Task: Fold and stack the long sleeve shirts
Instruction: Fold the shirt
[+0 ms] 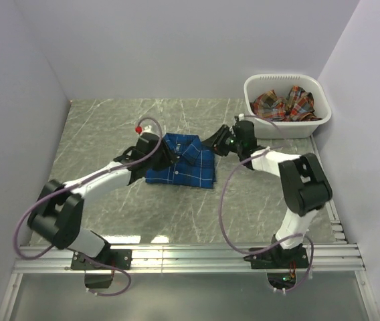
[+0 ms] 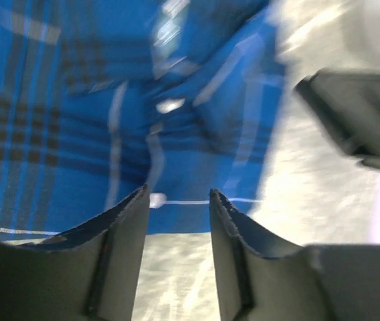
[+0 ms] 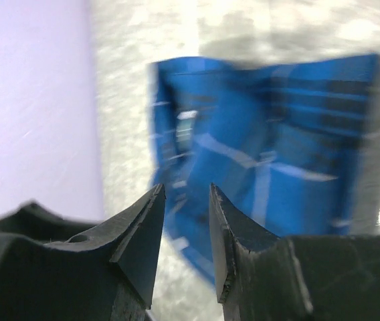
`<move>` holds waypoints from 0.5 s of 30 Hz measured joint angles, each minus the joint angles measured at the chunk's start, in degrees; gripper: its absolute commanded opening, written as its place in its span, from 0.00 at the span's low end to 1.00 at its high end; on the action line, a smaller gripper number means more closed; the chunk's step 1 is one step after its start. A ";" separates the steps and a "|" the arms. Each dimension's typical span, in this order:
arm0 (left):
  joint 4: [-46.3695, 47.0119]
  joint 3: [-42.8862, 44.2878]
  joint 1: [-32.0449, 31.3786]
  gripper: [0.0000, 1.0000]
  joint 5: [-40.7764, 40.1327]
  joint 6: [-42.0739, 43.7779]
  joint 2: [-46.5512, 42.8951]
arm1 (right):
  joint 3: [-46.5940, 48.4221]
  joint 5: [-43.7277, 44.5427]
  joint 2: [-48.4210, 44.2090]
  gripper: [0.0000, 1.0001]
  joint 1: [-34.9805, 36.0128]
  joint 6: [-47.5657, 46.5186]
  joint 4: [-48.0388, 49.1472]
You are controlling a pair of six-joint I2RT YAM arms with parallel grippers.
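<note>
A royal blue plaid long sleeve shirt [image 1: 188,167] lies folded into a rectangle mid-table, collar toward the back. My left gripper [image 1: 169,158] is at the shirt's left edge. In the left wrist view its jaws [image 2: 179,197] stand open with their tips over the blue cloth's edge, with bare table showing between them. My right gripper [image 1: 216,142] hovers at the shirt's back right corner. It is open too [image 3: 186,190], with the shirt [image 3: 277,154] beyond its tips. A red-orange plaid shirt [image 1: 283,104] lies crumpled in the basket.
The white plastic basket [image 1: 290,127] stands at the back right near the right wall. Walls close in the table on the left, back and right. A metal rail [image 1: 190,257] runs along the near edge by the arm bases.
</note>
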 measured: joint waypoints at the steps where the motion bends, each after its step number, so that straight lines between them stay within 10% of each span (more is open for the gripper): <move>1: 0.26 -0.46 -0.20 0.43 0.15 -0.26 1.88 | 0.02 0.50 2.08 0.40 -0.15 0.50 0.55; 11: 1.99 -4.57 -0.61 0.40 0.55 -5.11 9.97 | -0.68 2.43 11.43 0.40 -1.88 2.89 1.92; 15: 0.39 -4.42 -0.46 0.62 -0.15 -6.40 8.48 | -0.70 3.56 9.09 0.42 -1.99 0.83 -1.03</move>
